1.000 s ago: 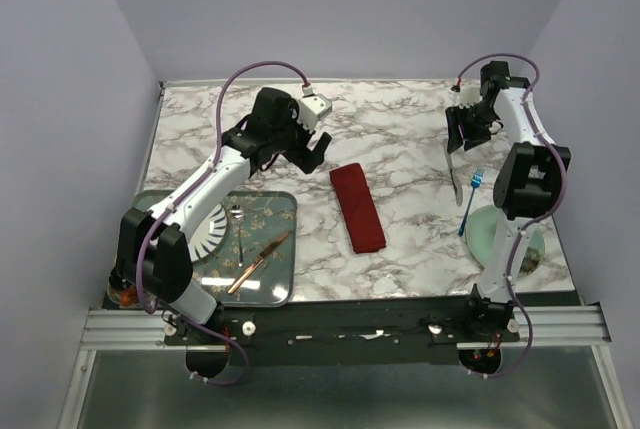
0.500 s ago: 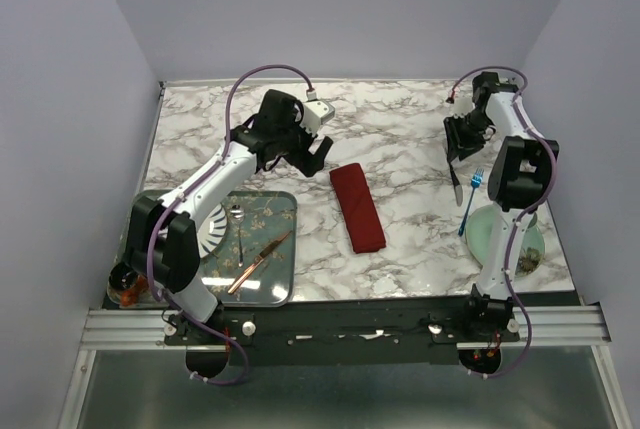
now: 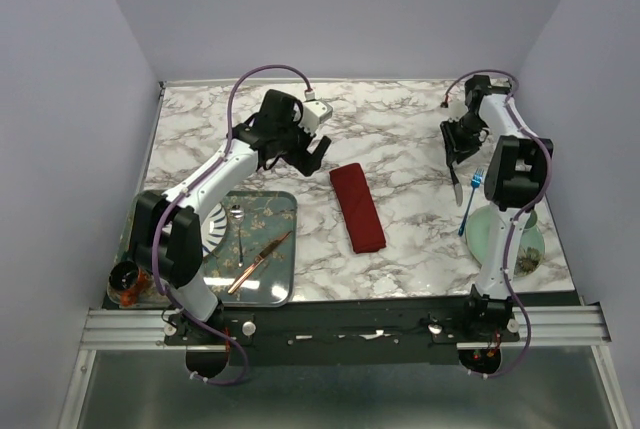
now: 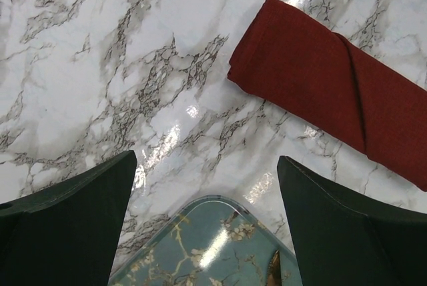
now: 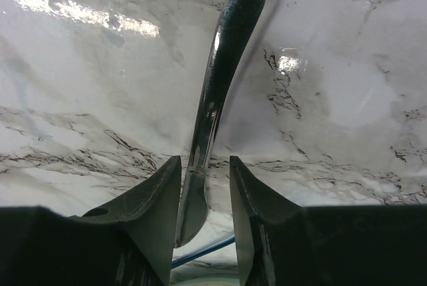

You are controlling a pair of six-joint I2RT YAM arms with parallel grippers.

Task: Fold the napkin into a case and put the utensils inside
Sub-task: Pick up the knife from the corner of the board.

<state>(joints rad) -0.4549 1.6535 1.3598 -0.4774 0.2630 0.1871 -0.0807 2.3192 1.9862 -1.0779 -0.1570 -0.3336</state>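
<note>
So the right tool (image 5: 205, 161) is sitting low over the tabletop (image 3: 400, 119) with its fingers only partly apart, straddling the silvery utensil (image 5: 220, 66). A sliver of gap is showing beside the metal, so it isn't gripping it yet. That utensil is slim, shiny and curved, and it's lying flat on the marble at the far right. The blue-handled fork (image 3: 469, 206) is lying just to its right, tines pointing far and the handle running near toward a pale green plate (image 3: 492, 239).

The left tool (image 4: 207, 159) is gaping as wide as it goes and holding nothing. It's hanging in the air above the tabletop, just left of the far end of the case (image 4: 320, 86).

The napkin is already folded into that case. It's a narrow, long, dark red rectangle with a diagonal fold line showing across the cloth. It's lying flat in the middle of the tabletop, slightly angled, with the far end leaning left. Both utensils are well apart from it on the right, outside the case.

At the near left, a teal tray (image 3: 275, 211) with a blossom-branch print is carrying a copper-coloured knife (image 3: 258, 263), a small silver spoon (image 3: 238, 229) and a black-and-white striped plate (image 3: 210, 234).
</note>
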